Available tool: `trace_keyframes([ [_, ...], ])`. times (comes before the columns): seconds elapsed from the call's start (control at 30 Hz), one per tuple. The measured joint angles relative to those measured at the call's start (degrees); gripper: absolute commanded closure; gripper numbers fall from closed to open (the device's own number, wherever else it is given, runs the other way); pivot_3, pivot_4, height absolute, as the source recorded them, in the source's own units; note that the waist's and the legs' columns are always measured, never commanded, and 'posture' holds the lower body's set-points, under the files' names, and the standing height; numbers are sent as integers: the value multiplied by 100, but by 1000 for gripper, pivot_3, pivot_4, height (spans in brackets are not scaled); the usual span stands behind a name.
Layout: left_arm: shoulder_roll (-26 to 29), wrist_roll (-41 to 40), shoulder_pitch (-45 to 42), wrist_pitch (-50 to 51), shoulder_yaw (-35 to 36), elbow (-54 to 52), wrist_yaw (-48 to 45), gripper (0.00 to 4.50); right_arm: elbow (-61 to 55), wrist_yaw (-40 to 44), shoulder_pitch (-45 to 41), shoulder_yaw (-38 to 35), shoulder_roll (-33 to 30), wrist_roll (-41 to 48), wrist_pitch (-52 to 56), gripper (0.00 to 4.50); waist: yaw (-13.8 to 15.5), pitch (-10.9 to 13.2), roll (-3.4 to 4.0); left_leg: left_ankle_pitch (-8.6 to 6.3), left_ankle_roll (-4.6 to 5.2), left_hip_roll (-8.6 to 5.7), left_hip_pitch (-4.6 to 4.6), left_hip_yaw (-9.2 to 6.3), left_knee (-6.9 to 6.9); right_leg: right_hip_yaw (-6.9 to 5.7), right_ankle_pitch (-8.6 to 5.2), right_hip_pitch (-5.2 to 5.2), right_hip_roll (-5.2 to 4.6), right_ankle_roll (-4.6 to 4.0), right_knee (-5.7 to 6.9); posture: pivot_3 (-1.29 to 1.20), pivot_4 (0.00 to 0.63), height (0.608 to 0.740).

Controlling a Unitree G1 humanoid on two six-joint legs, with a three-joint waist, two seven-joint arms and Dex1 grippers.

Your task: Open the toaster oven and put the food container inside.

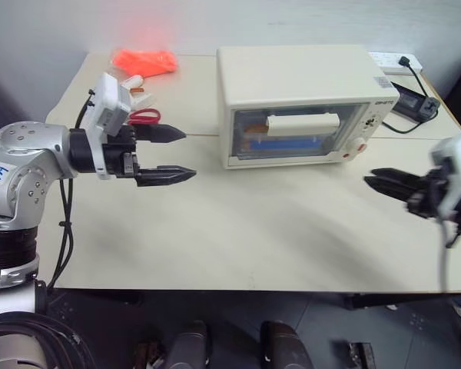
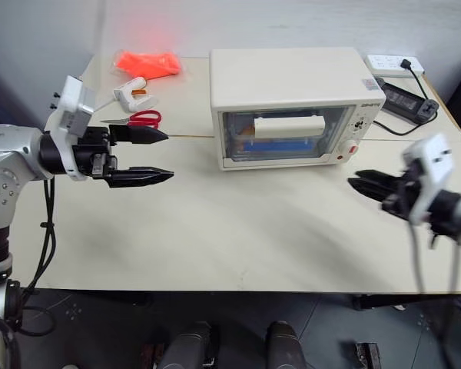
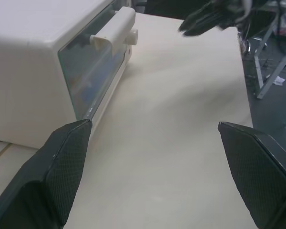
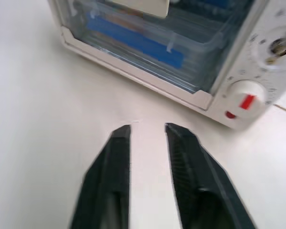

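The cream-white toaster oven [image 1: 300, 77] stands at the back middle of the table with its glass door shut and the bar handle [image 1: 303, 123] across the front. Through the glass I see the food container [image 4: 133, 40], a clear box with a blue strip, resting inside. My left gripper [image 1: 189, 154] hovers open and empty to the left of the oven, pointing toward it. On the oven's right, near its knobs and red button [image 4: 246, 101], my right gripper [image 4: 148, 128] hangs over the table with a narrow gap between its fingers and nothing in it.
Red-handled scissors [image 1: 144, 117], a small white object [image 1: 134, 81] and an orange bundle [image 1: 144, 60] lie at the back left. A power strip [image 1: 396, 61] and a black adapter [image 1: 415, 104] sit behind the oven's right side. Bare tabletop [image 1: 276, 223] stretches in front.
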Motion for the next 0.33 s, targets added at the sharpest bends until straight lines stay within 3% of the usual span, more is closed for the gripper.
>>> trace_keyframes([
  [0.03,39,31,11,-54,-2,32,-41,0,69,277,78,-112,-244,48,-18,2100,-23,0,0,0,0,3,1,1,-1,1,0,1,2,0,0,0,150,740],
  [0.2,355,173,11,-347,25,346,-302,0,802,1572,374,-612,-1108,74,-40,2100,-42,0,0,0,-1,12,3,10,-4,5,0,-4,3,0,0,0,150,740],
  [0.33,442,193,-76,-472,48,641,-489,0,1479,1783,127,-608,-1323,-99,-245,2100,-37,0,0,1,-1,24,1,13,0,7,0,-4,-2,1,0,0,150,740],
])
